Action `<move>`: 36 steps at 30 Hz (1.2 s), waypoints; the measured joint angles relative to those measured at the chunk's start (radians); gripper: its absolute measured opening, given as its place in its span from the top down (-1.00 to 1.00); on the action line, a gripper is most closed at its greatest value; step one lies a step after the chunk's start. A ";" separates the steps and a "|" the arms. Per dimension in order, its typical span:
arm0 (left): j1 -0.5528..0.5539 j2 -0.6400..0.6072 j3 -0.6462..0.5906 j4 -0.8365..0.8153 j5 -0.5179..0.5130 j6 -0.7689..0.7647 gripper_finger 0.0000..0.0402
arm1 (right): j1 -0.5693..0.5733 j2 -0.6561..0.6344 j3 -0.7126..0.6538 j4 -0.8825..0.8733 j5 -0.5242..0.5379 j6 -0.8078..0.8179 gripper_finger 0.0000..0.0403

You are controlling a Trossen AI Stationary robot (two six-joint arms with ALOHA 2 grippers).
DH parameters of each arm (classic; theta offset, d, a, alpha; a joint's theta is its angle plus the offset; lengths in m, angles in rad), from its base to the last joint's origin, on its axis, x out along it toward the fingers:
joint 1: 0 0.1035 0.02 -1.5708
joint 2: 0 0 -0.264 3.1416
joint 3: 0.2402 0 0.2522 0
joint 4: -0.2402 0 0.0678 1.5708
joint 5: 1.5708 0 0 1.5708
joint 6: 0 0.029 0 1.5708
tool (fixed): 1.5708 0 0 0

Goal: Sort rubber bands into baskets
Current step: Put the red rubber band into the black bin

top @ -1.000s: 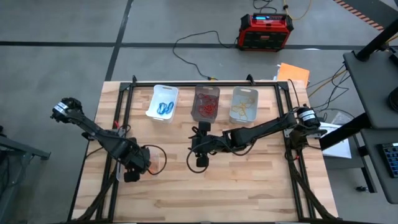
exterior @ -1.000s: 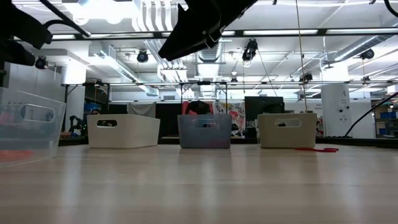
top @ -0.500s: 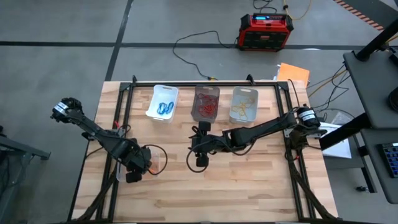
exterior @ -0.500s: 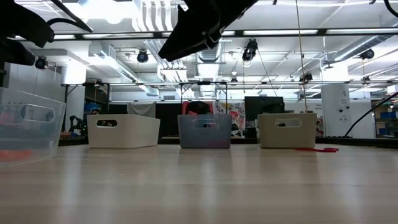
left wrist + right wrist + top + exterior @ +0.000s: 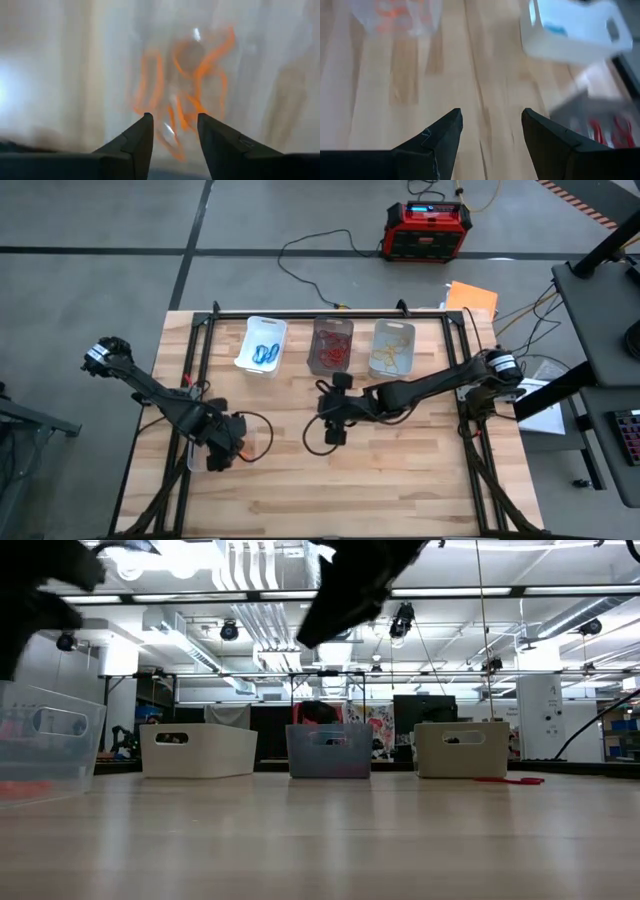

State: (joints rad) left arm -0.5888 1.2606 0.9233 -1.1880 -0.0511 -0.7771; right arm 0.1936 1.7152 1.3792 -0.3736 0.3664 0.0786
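Observation:
Three baskets stand in a row at the table's far side: a white one (image 5: 262, 345) with blue rubber bands, a smoky one (image 5: 333, 347) with red bands (image 5: 334, 355), and a clear one (image 5: 393, 348) with yellowish bands. A fourth, clear basket (image 5: 245, 442) at the near left holds orange rubber bands (image 5: 187, 85). My left gripper (image 5: 172, 120) hangs open above that basket (image 5: 218, 455), with the orange bands beyond its fingertips. My right gripper (image 5: 492, 115) stands open over bare wood near the table's middle (image 5: 334, 435), nothing between its fingers.
Black frame rails (image 5: 200, 370) run along the table's left, right and far sides. A red-and-black box (image 5: 428, 230) and cables lie on the floor beyond the far edge. A small flat red thing (image 5: 510, 780) lies on the table at the right in the low view. Bare wood spans the near half.
My right gripper has gone a little toward the table's right edge, staying above the wood. The baskets have kept their places.

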 joint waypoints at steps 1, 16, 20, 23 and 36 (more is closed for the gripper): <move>0.000 0.000 0.012 0.002 -0.051 0.017 0.31 | 0.000 -0.007 0.000 -0.037 0.000 0.026 0.00; 0.003 -0.007 0.056 0.470 -0.490 0.725 0.37 | -0.029 -0.060 -0.057 -0.627 -0.008 0.457 0.00; 0.003 -0.035 0.045 0.490 -0.490 0.751 0.42 | -0.036 -0.101 -0.125 -0.632 -0.030 0.515 0.00; 0.003 -0.068 0.014 0.510 -0.490 0.751 0.45 | -0.047 -0.151 -0.185 -0.633 -0.054 0.579 0.00; 0.005 -0.278 -0.195 0.869 -0.492 0.813 0.48 | -0.230 -0.416 -0.555 -0.550 -0.153 0.874 0.00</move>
State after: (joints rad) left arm -0.5842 0.9827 0.7282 -0.3191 -0.5432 0.0360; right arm -0.0363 1.2991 0.8241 -0.9232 0.2134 0.9525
